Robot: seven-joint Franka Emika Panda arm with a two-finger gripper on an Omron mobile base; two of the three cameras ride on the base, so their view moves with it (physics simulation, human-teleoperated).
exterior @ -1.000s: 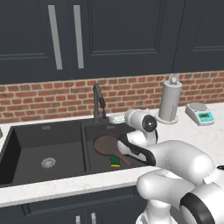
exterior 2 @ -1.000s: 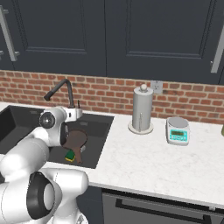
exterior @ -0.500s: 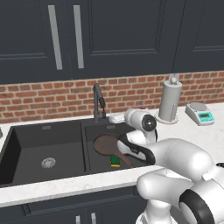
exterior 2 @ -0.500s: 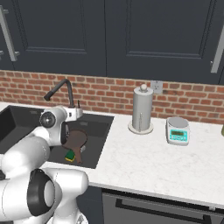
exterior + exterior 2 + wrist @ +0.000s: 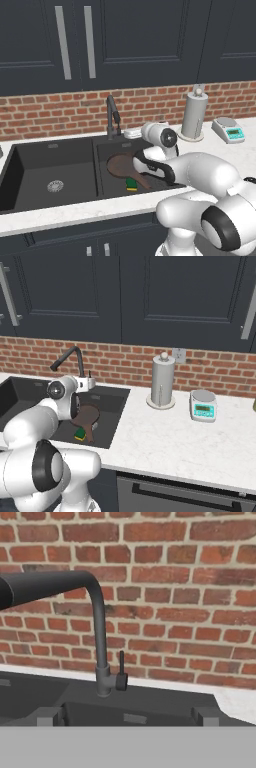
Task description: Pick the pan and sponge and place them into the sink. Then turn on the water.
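- Pan: the round, shallow dark-brown frying pan (image 5: 119, 165) with a straight dark handle lies on the floor of the right basin, handle towards the front wall.
- Sponge: the small rectangular green-and-yellow sponge (image 5: 131, 184) sits in the same basin, just beside the pan's handle near the front edge.
- Sink: the matte black double-basin sink (image 5: 50, 146) is set into the white marbled table (image 5: 75, 212); its left basin holds nothing but its round metal drain (image 5: 55, 186).
- Change over the last second: the pan and sponge lie where they lay, and my arm has barely shifted. I judge both placements done, which leaves the water as the remaining step.
- Pincer: my pincer (image 5: 126, 716) is released and carries nothing. Its two tips stand wide apart, low in the hand view, and face the brick wall.
- Faucet: the dark arched metal faucet (image 5: 98, 617) rises ahead of the pincer, its spout reaching left in the hand view. No blue stream falls from it, so the water is not yet on.
- Lever: a thin dark upright lever (image 5: 121, 671) stands on the right of the faucet's base. I judge it the next target: advance, then push or tilt it without striking the neck.
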